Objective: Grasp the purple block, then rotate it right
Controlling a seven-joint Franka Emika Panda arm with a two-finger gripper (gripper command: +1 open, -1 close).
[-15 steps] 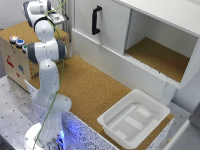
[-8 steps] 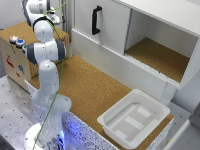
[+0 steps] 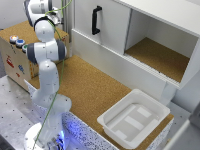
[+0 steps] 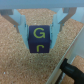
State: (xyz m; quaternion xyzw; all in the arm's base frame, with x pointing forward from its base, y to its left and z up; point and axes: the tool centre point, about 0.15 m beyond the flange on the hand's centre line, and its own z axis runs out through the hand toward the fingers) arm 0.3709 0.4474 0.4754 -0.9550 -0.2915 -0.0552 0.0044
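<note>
Cork-brown covering lies over the desk (image 3: 95,90), and behind it stands a white cabinet (image 3: 150,40) with a black handle (image 3: 95,20) on its closed door and an open compartment on the exterior view's right. At the near right corner of the desk we see a white plastic tray (image 3: 134,120). On the exterior view's left there is a cardboard box (image 3: 17,55) with small coloured objects on top, just beside the white arm (image 3: 46,55), which rises from its base at the near left and reaches up to the far left.

In the wrist view we see the purple block (image 4: 39,39) — dark, with yellow letters "Gr" on its face — high above the cork surface. It sits between the two pale fingers (image 4: 19,23) of the claw (image 4: 40,25), which stand narrow against its sides and seem to hold it. The black door handle shows at one corner. In the exterior view we cannot find the block.
</note>
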